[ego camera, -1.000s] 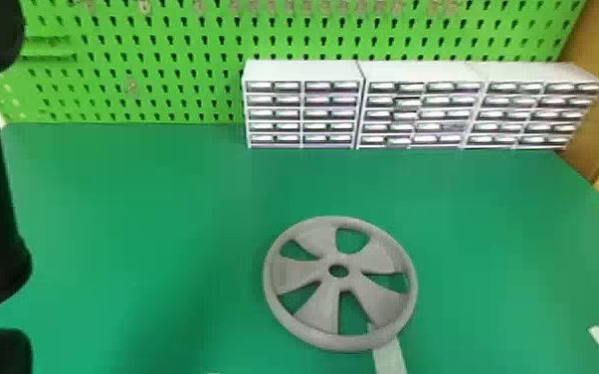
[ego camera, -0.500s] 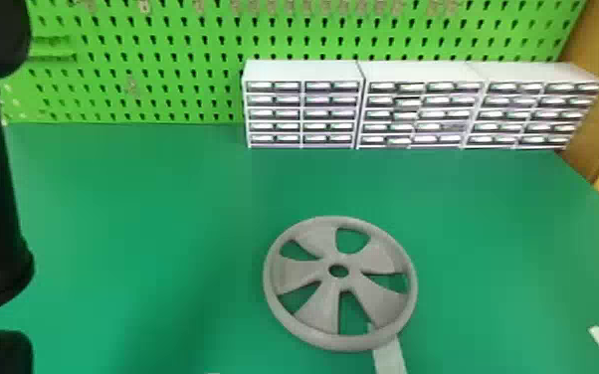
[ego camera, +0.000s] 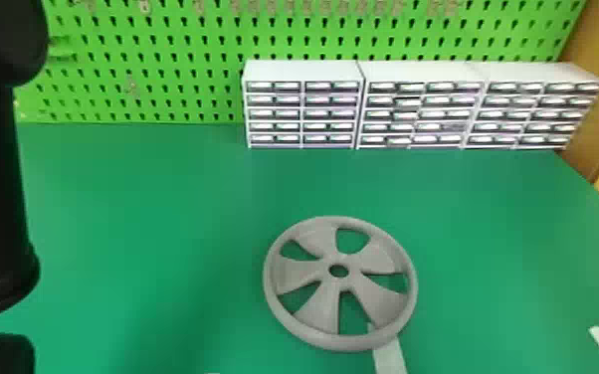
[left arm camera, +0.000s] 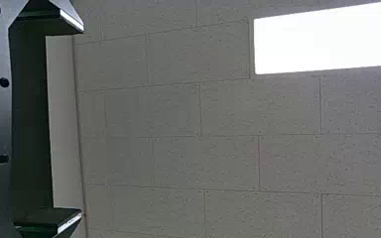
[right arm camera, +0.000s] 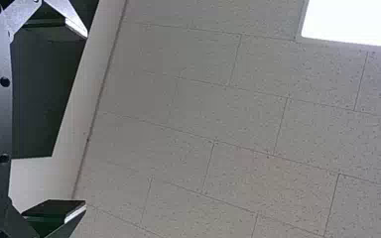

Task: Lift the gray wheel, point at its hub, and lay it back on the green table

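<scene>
Gray wheel [ego camera: 354, 286] lying flat on a green bench [ego camera: 139, 224], its rim at five o'clock over a pale strip [ego camera: 390, 359]. Left gripper [left arm camera: 82, 120] and right gripper [right arm camera: 86, 119] are both spread wide, holding nothing, facing a tiled ceiling [left arm camera: 228, 163]. Lifting, pointing at the hub [ego camera: 338, 282] and laying back all seem left to do, though a finished round could look the same.
</scene>
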Robot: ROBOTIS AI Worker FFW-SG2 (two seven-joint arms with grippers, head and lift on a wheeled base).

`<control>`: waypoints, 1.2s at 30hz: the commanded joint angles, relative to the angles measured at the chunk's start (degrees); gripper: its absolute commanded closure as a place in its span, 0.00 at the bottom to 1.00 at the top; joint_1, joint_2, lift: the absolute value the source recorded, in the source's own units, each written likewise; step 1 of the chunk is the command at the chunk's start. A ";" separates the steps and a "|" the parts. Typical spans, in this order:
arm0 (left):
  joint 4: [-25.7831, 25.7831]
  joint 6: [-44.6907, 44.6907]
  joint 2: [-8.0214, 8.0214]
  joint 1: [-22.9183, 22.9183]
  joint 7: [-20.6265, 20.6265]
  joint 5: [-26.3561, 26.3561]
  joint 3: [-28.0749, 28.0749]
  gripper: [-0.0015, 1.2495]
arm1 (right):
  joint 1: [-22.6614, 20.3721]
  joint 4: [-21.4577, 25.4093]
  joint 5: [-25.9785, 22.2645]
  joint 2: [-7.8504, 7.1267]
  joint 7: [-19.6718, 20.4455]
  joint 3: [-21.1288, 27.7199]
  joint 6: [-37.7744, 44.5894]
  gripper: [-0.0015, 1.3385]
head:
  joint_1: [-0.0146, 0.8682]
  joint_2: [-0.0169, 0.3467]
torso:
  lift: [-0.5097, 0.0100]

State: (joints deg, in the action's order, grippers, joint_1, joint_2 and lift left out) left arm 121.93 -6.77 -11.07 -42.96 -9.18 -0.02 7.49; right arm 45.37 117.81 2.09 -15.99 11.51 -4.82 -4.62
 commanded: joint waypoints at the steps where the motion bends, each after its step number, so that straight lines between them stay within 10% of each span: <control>1: -0.11 0.00 0.00 0.07 -0.05 0.02 0.07 0.00 | -0.20 -0.21 0.10 0.08 0.09 -0.28 -0.04 0.08 | 0.80 0.18 | 0.80; 36: -9.78 2.99 0.61 8.77 -2.24 -0.07 0.33 0.00 | -9.69 -7.50 -0.51 2.36 0.61 0.25 4.09 0.08 | 0.80 0.18 | 0.80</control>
State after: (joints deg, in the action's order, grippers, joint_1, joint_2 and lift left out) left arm 113.21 -4.33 -10.73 -36.06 -11.43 0.16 8.19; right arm 37.63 111.50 1.94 -14.02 12.13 -4.72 -1.35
